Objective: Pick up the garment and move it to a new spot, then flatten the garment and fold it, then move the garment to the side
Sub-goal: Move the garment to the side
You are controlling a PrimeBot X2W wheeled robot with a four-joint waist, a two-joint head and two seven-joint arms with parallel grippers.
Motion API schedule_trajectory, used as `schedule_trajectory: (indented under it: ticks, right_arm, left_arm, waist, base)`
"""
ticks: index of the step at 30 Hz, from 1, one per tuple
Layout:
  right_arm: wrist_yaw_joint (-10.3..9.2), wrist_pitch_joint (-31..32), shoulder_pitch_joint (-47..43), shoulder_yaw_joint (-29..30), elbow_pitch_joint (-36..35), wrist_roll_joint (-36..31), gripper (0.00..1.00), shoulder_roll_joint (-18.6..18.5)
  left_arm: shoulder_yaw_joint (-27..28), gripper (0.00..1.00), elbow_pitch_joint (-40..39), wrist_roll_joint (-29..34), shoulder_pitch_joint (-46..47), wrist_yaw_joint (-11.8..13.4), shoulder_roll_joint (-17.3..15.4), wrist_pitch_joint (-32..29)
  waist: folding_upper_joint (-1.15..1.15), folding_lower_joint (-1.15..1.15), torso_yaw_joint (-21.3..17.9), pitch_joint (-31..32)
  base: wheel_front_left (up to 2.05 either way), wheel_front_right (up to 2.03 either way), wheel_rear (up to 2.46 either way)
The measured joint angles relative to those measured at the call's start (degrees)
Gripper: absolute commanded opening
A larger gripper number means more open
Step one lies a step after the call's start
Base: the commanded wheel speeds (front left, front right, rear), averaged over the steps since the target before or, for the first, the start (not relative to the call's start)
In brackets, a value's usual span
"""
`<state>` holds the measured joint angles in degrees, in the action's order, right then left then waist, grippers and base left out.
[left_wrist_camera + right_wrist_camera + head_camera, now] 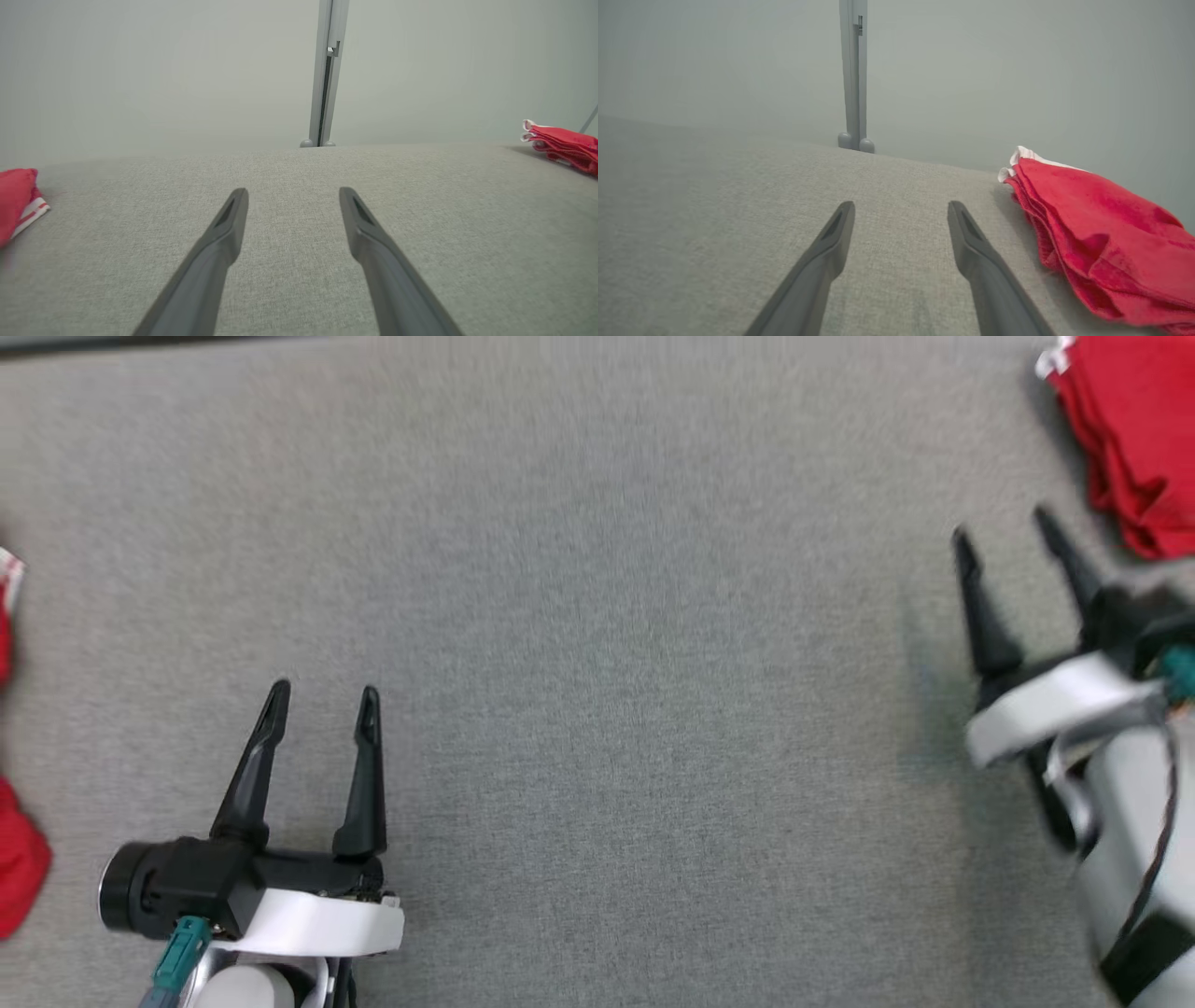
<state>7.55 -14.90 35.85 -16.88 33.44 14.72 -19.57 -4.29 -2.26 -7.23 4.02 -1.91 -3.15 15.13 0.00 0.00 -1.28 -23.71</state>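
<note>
Red and folded in layers, with a white edge at one corner, the garment (pixel 1134 439) lies on the grey woven table (pixel 607 616), just beyond and to the right of the fingertips of the right gripper (pixel 1003 525). Those fingers stand apart and hold nothing. A strip of bare table shows between the right finger and the red folds. In the right wrist view the garment runs from ahead of that finger's tip back along its side. The left gripper (pixel 325 693) is over bare table well to the left, its fingers likewise spread and empty. A second red cloth (pixel 21 863) with a white stripe lies left of the left fingers, apart from them. Ahead of the fingers, past the table's far edge, a grey post (pixel 324 70) stands upright.
</note>
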Motion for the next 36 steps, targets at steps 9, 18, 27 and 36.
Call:
schedule_trajectory:
  ticks: [9, 18, 27, 36]
  right_arm:
    - [0.0, -0.1, -21.2, 9.5, -11.4, -8.0, 1.0, 14.0]
    - [-0.01, -0.1, -33.3, 11.0, -21.7, -9.4, 1.0, 16.5]
    - [-0.01, -0.1, -39.6, 8.2, -24.5, -9.8, 1.0, 16.7]
    - [-0.01, -0.1, -39.7, 7.7, -24.7, -8.6, 1.0, 16.7]
  left_arm:
    - [1.5, 1.0, 5.1, -1.9, -3.4, 2.0, 0.3, 0.0]
    - [2.1, 1.0, 4.7, -1.0, -10.6, 2.9, 0.3, 0.0]
    - [2.3, 1.0, 7.2, 1.1, -16.6, 2.8, 0.3, 0.0]
    - [2.5, 1.0, 6.7, 0.8, -16.5, 4.1, 0.3, 0.0]
  waist:
    - [0.0, 0.0, 0.7, 11.9]
    - [0.0, 0.0, 0.6, 22.6]
    - [0.0, 0.0, -1.5, 26.9]
    - [0.0, 0.0, -1.8, 26.7]
  base:
    - [0.0, 0.0, 0.0]
    - [0.0, 0.0, 0.0]
    - [0.0, 0.0, 0.0]
    - [0.0, 0.0, 0.0]
